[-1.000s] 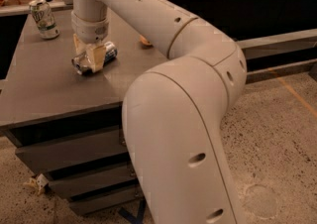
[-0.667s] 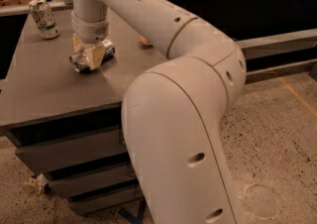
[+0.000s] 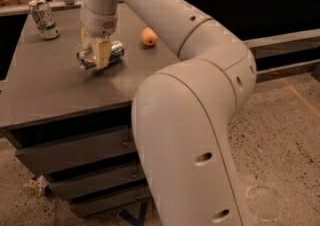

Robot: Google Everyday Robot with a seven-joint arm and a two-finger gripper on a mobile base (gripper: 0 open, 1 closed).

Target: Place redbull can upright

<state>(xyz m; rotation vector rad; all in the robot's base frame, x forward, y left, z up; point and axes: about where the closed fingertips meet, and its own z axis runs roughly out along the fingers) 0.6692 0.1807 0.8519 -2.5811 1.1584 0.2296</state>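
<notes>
The redbull can (image 3: pixel 116 51) is held on its side just above the dark table (image 3: pixel 50 95), silver end to the left and blue end to the right. My gripper (image 3: pixel 98 55) comes down on it from above, with its tan fingers (image 3: pixel 103 53) closed around the can's middle. The can hangs just above the tabletop. My large white arm fills the middle and right of the view.
A white-and-green can (image 3: pixel 44 18) stands upright at the table's far left corner. A small orange fruit (image 3: pixel 149 36) lies behind and to the right of the gripper. Drawers sit under the tabletop. Speckled floor lies to the right.
The gripper and the can have shifted slightly to the right and up. The arm has moved off the orange fruit, which now shows in full.
</notes>
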